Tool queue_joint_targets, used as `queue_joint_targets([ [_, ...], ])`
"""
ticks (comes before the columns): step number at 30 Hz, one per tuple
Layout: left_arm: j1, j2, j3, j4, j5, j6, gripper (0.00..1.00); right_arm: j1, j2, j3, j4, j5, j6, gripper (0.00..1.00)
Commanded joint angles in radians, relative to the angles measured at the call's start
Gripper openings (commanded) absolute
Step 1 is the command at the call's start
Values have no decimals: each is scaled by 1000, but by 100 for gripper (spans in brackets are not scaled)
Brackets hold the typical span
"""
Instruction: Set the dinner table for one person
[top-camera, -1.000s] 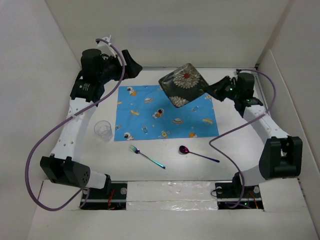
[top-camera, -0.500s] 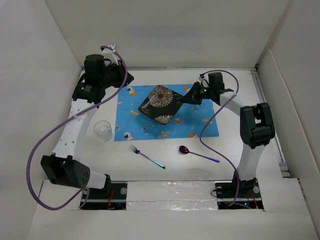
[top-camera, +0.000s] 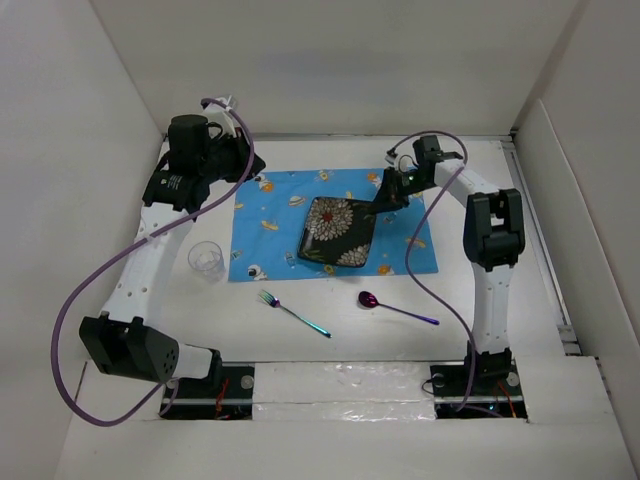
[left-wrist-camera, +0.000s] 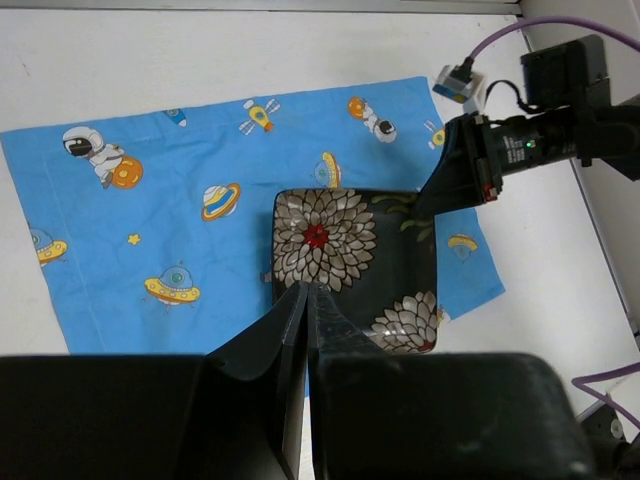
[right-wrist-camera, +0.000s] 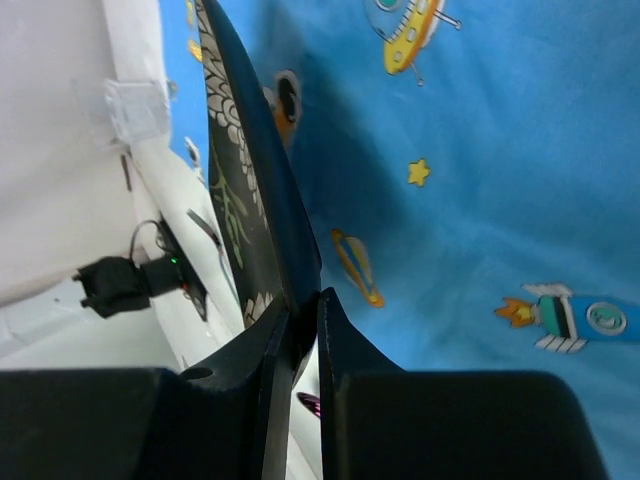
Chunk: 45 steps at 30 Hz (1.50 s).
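With the right gripper (top-camera: 380, 203) pinching its rim, lower the plate (top-camera: 338, 232) level onto the placemat (top-camera: 268, 215), then release; the left gripper (left-wrist-camera: 305, 300) is closed and empty.

Matte white dinner table (top-camera: 235, 325), flat, white walls around

Glossy plate (top-camera: 340, 232), matt cloth placemat (top-camera: 268, 238), shiny metal fork (top-camera: 295, 313).

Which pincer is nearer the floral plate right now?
Right. The right pincer is clamped on the plate's far-right edge; the left pincer hangs shut near the placemat's far-left corner, apart from the plate.
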Motion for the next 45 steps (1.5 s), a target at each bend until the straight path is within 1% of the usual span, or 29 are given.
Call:
queue_joint_targets([
  [1, 1, -23, -1, 18, 9, 5, 0, 44, -1, 99, -123, -172, -52, 0],
  [5, 1, -23, -4, 18, 10, 4, 0, 64, 34, 185, -129, -173, -26, 0],
  [12, 1, -31, -38, 32, 26, -8, 0, 64, 92, 274, -126, -170, 13, 0],
  [17, 1, -29, -44, 35, 26, -7, 0, 64, 148, 329, -121, -124, 50, 0],
  [21, 1, -23, -35, 32, 23, -1, 0, 64, 212, 415, -163, -83, 58, 0],
  [22, 1, -16, -32, 29, 24, 1, 0, 64, 232, 448, -216, -61, 46, 0],
  [23, 1, -14, -24, 29, 23, 4, 0, 64, 272, 514, -239, -29, 37, 0],
  [24, 1, -11, -21, 26, 20, 4, 0, 64, 287, 539, -256, -11, 37, 0],
  [25, 1, -8, -18, 25, 20, 5, 0, 64, 296, 556, -267, 18, 46, 2],
  [26, 1, -8, -12, 26, 15, 5, 0, 64, 296, 552, -256, 49, 53, 8],
  [27, 1, -8, -10, 25, 9, 4, 0, 64, 278, 533, -232, 52, 70, 22],
  [28, 1, -10, -9, 24, 3, 2, 0, 64, 263, 510, -203, 61, 88, 28],
  [29, 1, -11, -4, 29, -8, -2, 0, 64, 214, 457, -125, 116, 133, 40],
  [30, 1, -11, -4, 29, -10, -2, 0, 64, 214, 456, -124, 117, 133, 40],
  [32, 1, -11, 1, 31, -11, -5, 0, 64, 192, 455, -98, 144, 150, 47],
  [33, 1, -11, 4, 32, -13, -11, 0, 64, 185, 466, -95, 158, 156, 54],
  [35, 1, -10, 7, 40, -16, -16, 3, 64, 151, 473, -80, 207, 165, 59],
  [36, 1, -11, 8, 41, -16, -24, 4, 64, 136, 482, -75, 222, 168, 64],
  [37, 1, -8, 11, 41, -17, -25, 8, 64, 108, 486, -71, 244, 168, 66],
  [39, 1, -11, 31, 41, -33, -31, 11, 75, 71, 481, -62, 325, 168, 68],
  [40, 1, -8, 40, 35, -36, -39, 14, 87, 50, 464, -52, 362, 165, 67],
  [41, 1, -8, 68, 34, -45, -44, 15, 87, -2, 447, -42, 443, 165, 67],
  [43, 1, -17, 99, 41, -74, -60, 15, 122, -65, 366, 4, 520, 170, 65],
  [44, 1, -25, 125, 46, -89, -83, 15, 133, -126, 337, 17, 581, 173, 60],
  [45, 1, -34, 137, 54, -108, -94, 15, 144, -157, 305, 40, 595, 181, 24],
])
